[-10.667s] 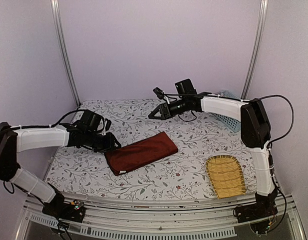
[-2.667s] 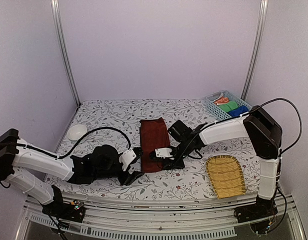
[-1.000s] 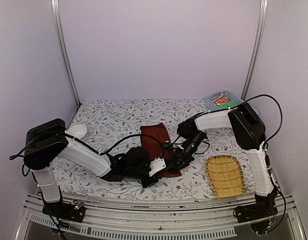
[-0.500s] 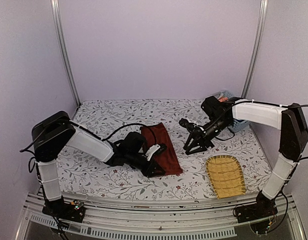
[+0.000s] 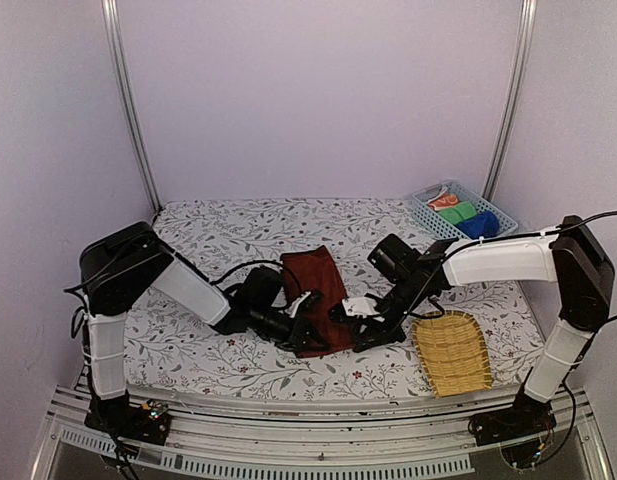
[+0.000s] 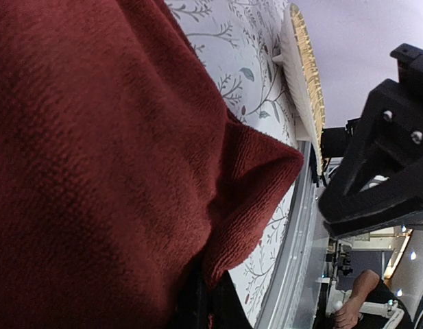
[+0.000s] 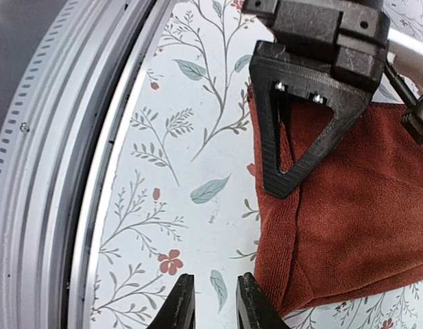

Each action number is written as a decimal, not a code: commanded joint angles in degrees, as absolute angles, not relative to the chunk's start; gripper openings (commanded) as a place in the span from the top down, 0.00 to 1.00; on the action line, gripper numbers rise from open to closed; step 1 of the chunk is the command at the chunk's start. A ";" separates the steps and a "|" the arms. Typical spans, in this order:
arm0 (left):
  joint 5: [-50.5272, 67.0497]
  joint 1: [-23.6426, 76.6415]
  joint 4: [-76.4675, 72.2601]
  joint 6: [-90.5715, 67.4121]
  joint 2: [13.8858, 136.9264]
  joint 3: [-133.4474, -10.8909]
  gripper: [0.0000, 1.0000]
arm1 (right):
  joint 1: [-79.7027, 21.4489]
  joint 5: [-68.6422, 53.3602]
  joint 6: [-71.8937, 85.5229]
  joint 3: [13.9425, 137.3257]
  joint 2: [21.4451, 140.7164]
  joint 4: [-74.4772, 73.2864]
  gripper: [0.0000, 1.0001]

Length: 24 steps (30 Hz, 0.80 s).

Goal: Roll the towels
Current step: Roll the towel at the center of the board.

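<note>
The dark reddish-brown towel (image 5: 314,283) lies as a flat strip on the flowered table cover, its near end toward the arms. My left gripper (image 5: 311,312) is low at that near end, shut on the towel's hem (image 6: 252,205), which rises into the dark fingers (image 6: 197,305). My right gripper (image 7: 214,308) hovers just beside the towel's near right corner (image 7: 314,288). Its jaws stand a narrow gap apart over bare cover, with nothing between them. The left gripper's triangular finger (image 7: 300,116) rests on the towel ahead of it. A royal blue towel bundle (image 5: 481,223) sits in the basket.
A light blue basket (image 5: 425,203) at the back right also holds a green cloth (image 5: 458,213) and an orange-red one (image 5: 444,201). A woven straw tray (image 5: 451,352) lies near the front right. The table's metal front rail (image 7: 74,164) runs close to the right gripper.
The right arm has swung from the back right down to the towel's near right corner, and its jaws have narrowed. The left gripper stays shut on the near hem.
</note>
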State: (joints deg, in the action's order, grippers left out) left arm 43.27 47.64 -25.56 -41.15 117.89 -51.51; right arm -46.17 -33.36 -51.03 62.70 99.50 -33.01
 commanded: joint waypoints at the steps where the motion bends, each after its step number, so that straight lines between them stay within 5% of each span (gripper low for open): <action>1: 45.26 46.57 -32.63 -51.40 119.75 -48.43 1.00 | -47.28 -28.24 -53.38 62.16 102.12 -27.19 0.78; 24: 45.98 46.22 -34.53 -57.33 121.65 -48.51 1.00 | -51.87 -19.00 -54.90 58.81 103.80 -16.95 0.73</action>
State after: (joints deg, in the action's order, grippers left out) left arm 46.52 46.59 -38.22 -58.72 120.03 -47.99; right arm -50.76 -21.02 -54.87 59.22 104.75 -17.67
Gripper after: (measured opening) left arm 0.026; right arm 0.268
